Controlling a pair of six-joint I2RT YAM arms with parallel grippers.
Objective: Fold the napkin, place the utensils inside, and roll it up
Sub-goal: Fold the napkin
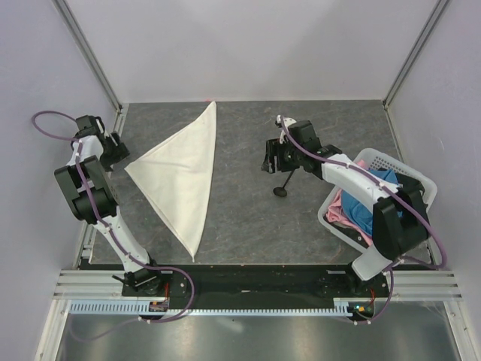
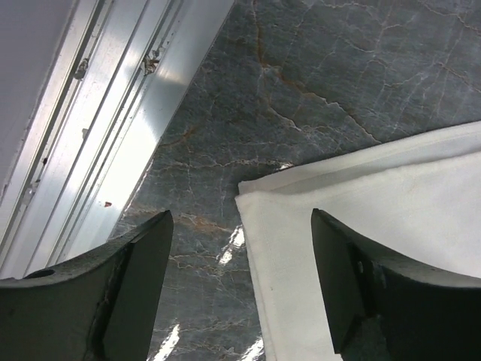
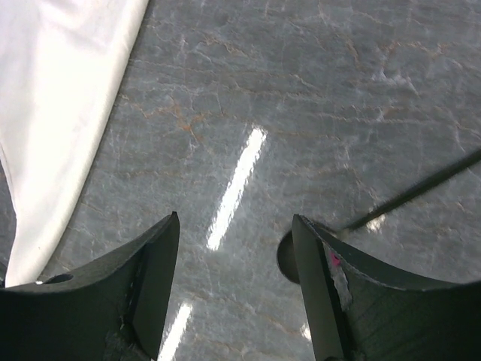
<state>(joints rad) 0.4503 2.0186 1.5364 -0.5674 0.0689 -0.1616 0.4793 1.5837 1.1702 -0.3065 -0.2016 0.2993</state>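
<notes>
The cream-white napkin [image 1: 184, 169] lies folded into a triangle on the left half of the table. Its left corner shows in the left wrist view [image 2: 376, 218]. My left gripper [image 1: 120, 153] is open and empty, hovering just over that corner [image 2: 241, 218]. The black spoon-like utensil [image 1: 283, 185] lies on the table right of centre. My right gripper [image 1: 268, 162] is open and empty just above it. In the right wrist view [image 3: 234, 218] the utensil's round head [image 3: 285, 256] is partly hidden behind the right finger, and the handle [image 3: 421, 188] runs up to the right. The napkin's edge [image 3: 60, 113] is at upper left.
A white laundry basket [image 1: 376, 156] at the right holds a blue cloth [image 1: 376, 199] and a pink cloth [image 1: 342, 212]. An aluminium rail [image 2: 113, 128] runs along the table's left edge, close to the left gripper. White walls enclose the table.
</notes>
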